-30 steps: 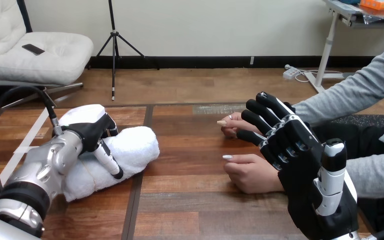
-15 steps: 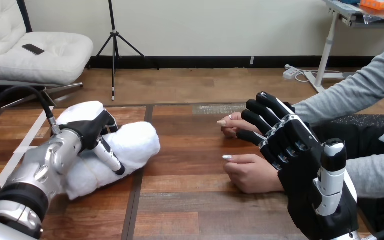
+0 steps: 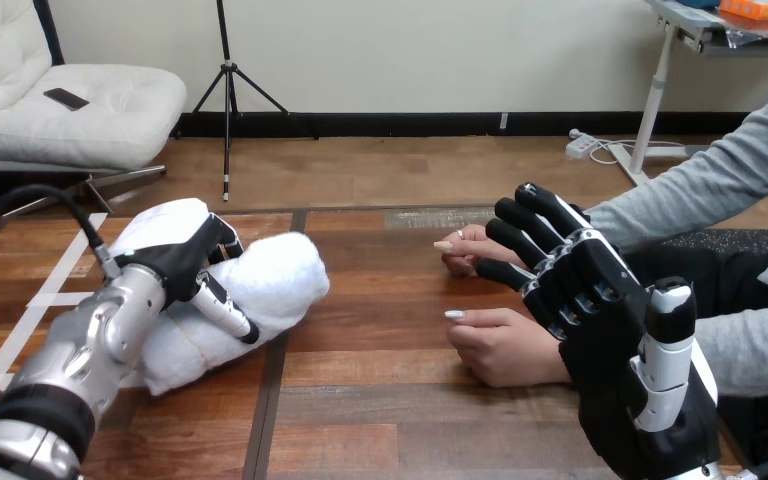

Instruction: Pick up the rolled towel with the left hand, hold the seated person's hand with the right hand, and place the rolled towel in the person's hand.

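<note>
Towel (image 3: 280,278) slants from near-left to far-right.

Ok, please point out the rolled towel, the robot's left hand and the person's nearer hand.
rolled towel (image 3: 278,276), head view, its rounded right end.
left hand (image 3: 168,242), head view, the white shell on its back.
person's nearer hand (image 3: 505,348), head view, the back of the hand.

Wooden table (image 3: 390,400) of brown planks, white tape strips (image 3: 48,298) near its left edge
</note>
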Motion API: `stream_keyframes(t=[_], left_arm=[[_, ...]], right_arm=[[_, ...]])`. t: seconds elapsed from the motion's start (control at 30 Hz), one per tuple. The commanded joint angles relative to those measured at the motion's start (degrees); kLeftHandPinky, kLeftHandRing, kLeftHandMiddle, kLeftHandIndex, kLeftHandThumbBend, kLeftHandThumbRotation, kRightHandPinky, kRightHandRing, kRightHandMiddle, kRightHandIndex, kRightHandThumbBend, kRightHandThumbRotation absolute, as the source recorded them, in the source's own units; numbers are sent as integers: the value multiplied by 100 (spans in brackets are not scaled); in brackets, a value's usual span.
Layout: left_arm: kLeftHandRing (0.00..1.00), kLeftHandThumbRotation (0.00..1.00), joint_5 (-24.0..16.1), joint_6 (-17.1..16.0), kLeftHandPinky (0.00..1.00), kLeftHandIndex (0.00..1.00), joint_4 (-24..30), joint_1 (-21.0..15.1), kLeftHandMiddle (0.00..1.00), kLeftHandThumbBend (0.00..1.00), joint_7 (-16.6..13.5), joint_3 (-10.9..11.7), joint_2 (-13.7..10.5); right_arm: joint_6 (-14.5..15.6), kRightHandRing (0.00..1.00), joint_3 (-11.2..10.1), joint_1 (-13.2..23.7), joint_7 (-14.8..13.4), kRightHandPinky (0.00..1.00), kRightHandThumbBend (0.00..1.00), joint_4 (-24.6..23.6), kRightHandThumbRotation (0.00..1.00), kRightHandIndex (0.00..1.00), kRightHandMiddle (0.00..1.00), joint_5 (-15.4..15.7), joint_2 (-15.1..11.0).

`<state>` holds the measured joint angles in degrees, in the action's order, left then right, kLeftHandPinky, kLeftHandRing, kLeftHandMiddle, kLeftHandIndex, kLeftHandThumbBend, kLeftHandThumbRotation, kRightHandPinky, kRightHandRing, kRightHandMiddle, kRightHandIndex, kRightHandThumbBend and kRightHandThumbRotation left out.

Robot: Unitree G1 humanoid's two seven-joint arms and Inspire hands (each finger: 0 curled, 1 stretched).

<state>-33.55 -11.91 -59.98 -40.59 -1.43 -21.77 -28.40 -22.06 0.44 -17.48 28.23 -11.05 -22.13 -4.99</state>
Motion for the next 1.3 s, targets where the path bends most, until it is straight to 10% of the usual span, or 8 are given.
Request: stream_keyframes(t=[0.0,0.53,1.27], left_arm=[[38,0,230,-157,31,46,457,-124,45,61,-253,317,-124],[26,0,1033,-272,20,45,1386,454,34,60,-17,973,-91],[36,0,1878,-219,31,44,3394,1759,40,61,173,1630,89]], right_arm=[[-181,90,-81,325,23,82,75,-83,100,89,90,38,-64],[-96,91,-203,485,49,83,70,20,100,89,90,230,-209],[-330,91,-415,1104,100,85,81,719,90,89,91,596,-578]])
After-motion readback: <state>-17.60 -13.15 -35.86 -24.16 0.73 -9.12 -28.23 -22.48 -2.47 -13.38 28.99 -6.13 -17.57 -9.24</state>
